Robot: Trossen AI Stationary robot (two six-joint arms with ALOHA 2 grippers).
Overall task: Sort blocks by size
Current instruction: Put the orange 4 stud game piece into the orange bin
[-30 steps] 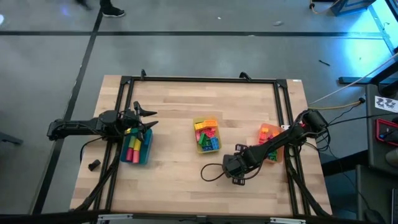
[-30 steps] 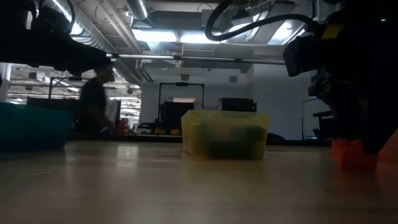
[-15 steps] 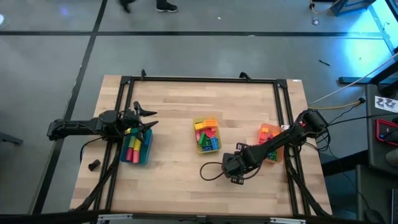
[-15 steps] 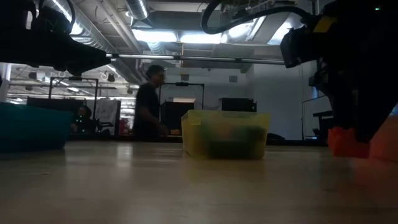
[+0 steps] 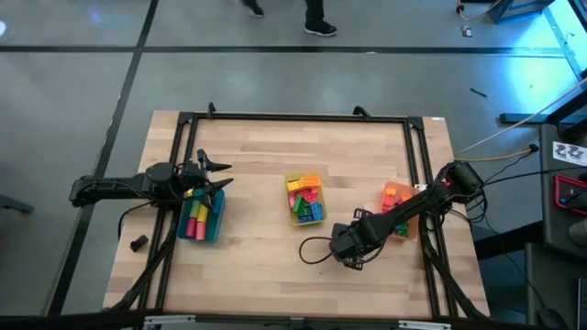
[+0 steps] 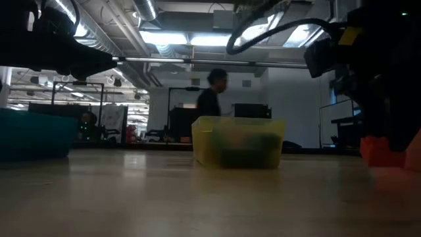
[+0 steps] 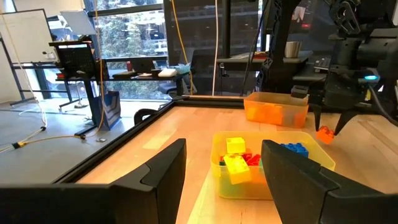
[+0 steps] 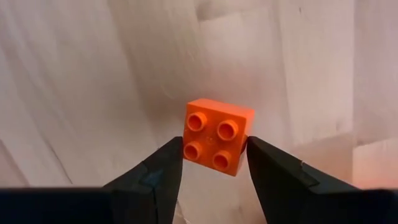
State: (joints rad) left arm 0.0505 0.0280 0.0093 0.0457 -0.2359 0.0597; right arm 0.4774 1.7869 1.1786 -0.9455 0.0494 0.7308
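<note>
The right hand [image 8: 212,163] grasps a square orange block [image 8: 216,135] above the bench [image 5: 266,156], between the yellow bin [image 5: 304,200] and orange bin [image 5: 398,209]. The left hand [image 5: 220,174] hangs released over the blue bin [image 5: 201,218].

Grey floor [image 5: 275,82] with dark tape lines; ceiling strip lights [image 6: 197,38]; large windows [image 7: 134,43]; whiteboard [image 7: 25,46].

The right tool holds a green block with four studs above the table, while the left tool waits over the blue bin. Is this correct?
Not quite. The block in the right tool is orange, not green, as the right wrist view shows. The rest stands: it has four studs, and the left tool waits over the blue bin.
</note>
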